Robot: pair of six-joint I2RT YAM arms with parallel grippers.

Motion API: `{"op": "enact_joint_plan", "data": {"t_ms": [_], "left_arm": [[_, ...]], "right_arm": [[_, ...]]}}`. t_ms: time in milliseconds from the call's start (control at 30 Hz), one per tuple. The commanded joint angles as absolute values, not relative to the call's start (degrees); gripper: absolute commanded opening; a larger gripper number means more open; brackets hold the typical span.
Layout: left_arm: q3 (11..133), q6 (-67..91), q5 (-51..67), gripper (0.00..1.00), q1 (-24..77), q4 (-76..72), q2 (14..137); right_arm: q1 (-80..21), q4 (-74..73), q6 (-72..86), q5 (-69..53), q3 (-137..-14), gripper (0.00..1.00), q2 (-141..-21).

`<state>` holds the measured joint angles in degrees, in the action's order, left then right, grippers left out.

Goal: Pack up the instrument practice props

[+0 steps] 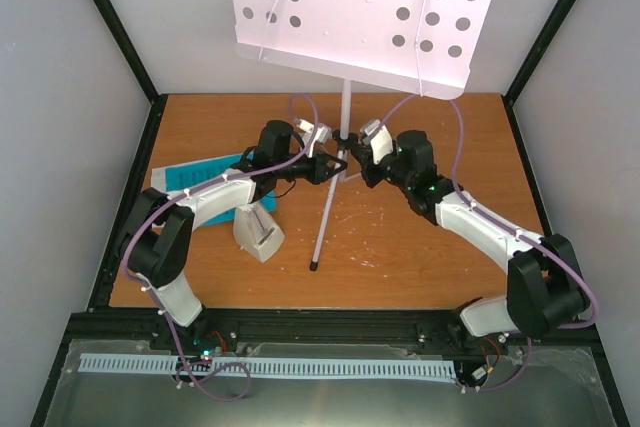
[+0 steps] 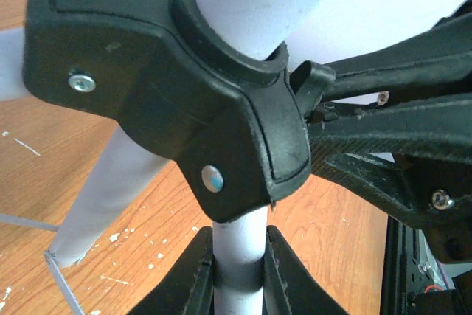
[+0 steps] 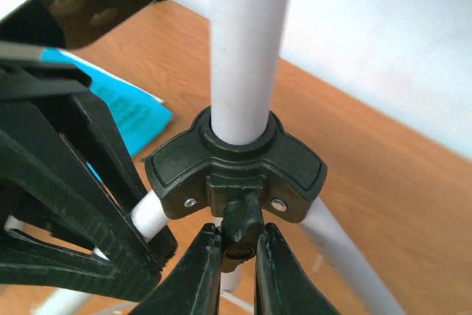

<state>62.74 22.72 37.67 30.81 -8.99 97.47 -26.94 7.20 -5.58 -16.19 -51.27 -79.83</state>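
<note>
The music stand (image 1: 350, 47) is upright at the middle of the counter (image 1: 420, 247). Its perforated white desk tilts across the top of the overhead view, and its thin pole drops to a black hub (image 1: 345, 137) low down. I've got both arms in on that hub, one from each side.

On the left wrist camera the hub (image 2: 184, 86) fills the frame. The left gripper (image 2: 237, 260) is narrowed on the white tube just beneath it, with a finger pressed to each side of the tube.

On the right wrist camera the right gripper (image 3: 237, 248) is pinched on the small black knob (image 3: 240, 226) that sticks out of the hub (image 3: 236, 164) toward me, and the pole rises straight up behind it. From above, the left gripper (image 1: 333, 163) and the right gripper (image 1: 362, 165) sit just beside each other at the pole.

One white leg (image 1: 325, 217) slants from the hub toward the near edge and ends in a black tip on the wood.

The small white metronome (image 1: 257, 230) sits on the counter left of that leg, close under the left forearm.

The blue sheet-music pages (image 1: 200, 175) lie flat farther left and are partly covered by the left arm. The right wrist camera catches a corner of the sheet-music pages (image 3: 125, 112) behind the left gripper's black frame.
</note>
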Motion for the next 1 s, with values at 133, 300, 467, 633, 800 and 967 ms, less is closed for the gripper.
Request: {"op": "enact_joint_plan", "data": {"t_ms": [133,300,467,633,800,967], "left_arm": [[62.9,24.3,38.1,0.00,30.6,-9.8,95.7],[62.4,24.4,38.3,0.00,30.6,-9.9,95.5],[62.0,24.7,38.0,0.00,30.6,-10.2,95.3],[62.4,24.5,38.0,0.01,30.6,-9.7,95.5],[63.1,23.4,37.8,0.19,30.6,-8.7,95.0],[61.9,23.9,36.9,0.43,30.6,-8.9,92.4]], "right_arm": [[-32.6,4.1,-41.0,8.2,-51.4,0.03,-81.6],[-34.1,7.8,-49.3,14.2,-51.9,0.04,-82.6],[-34.4,4.2,-37.9,7.0,-53.7,0.24,-77.5],[-34.4,6.4,-22.3,-0.7,-48.1,0.67,-66.7],[-32.5,7.9,-4.5,-0.1,-40.7,0.86,-60.6],[-22.1,7.7,12.6,-17.2,-38.8,0.87,-61.3]]}}
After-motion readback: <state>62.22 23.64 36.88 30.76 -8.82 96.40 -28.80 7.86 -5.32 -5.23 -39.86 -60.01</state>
